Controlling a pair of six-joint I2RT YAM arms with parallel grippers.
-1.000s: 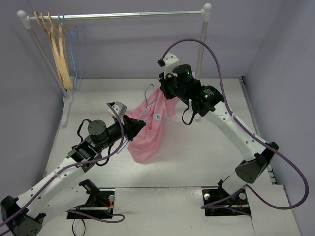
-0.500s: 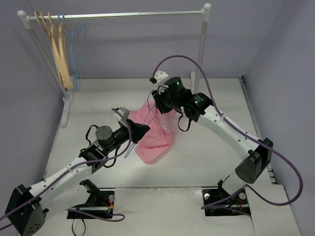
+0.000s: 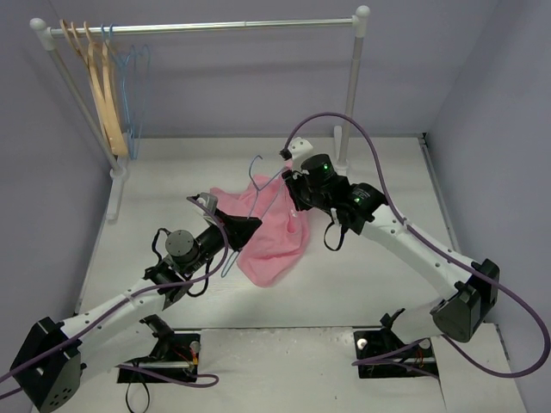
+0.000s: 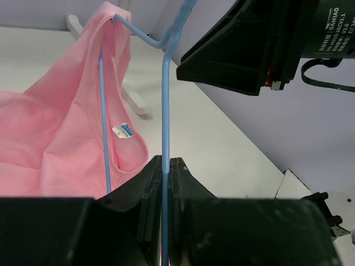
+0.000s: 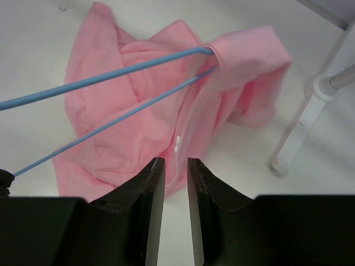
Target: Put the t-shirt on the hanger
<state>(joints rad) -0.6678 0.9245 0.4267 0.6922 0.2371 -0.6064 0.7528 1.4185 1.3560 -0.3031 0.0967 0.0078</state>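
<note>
One t-shirt [image 3: 274, 239], pink, lies crumpled mid-table [image 3: 370, 275], a bit left of centre, one sleeve end reaching toward the far edge. One label [image 4: 124, 131], white and blue, shows inside the neck.

One hanger [image 4: 165, 111], pale-blue wire, is partly in the shirt. The left wrist view shows one wire running down inside the neck opening and one bend poking into the cloth at the shoulder. The right wrist view shows two wires meeting inside a fold of the shirt. In the top view the hook sticks up free over the shirt's far side. The other end is out of the cloth, toward the near edge.

Two grippers. The left gripper [image 4: 165, 160] is at the shirt's left side, jaws closed tight on the hanger wire, which passes straight between the fingers. The right gripper [image 5: 176, 163] hangs over the shirt's right side, jaws slightly parted with a narrow gap and nothing between them. It touches neither shirt nor hanger.

One rack [image 3: 207, 27] stands along the far edge, its left post at the far-left corner and its right post right of centre. Wooden hangers [image 3: 108, 112], three by my count, are bunched at the left end of its rail. Beside them are spare blue wire hangers [image 3: 135, 86], at least two; the exact count is hard to tell.
</note>
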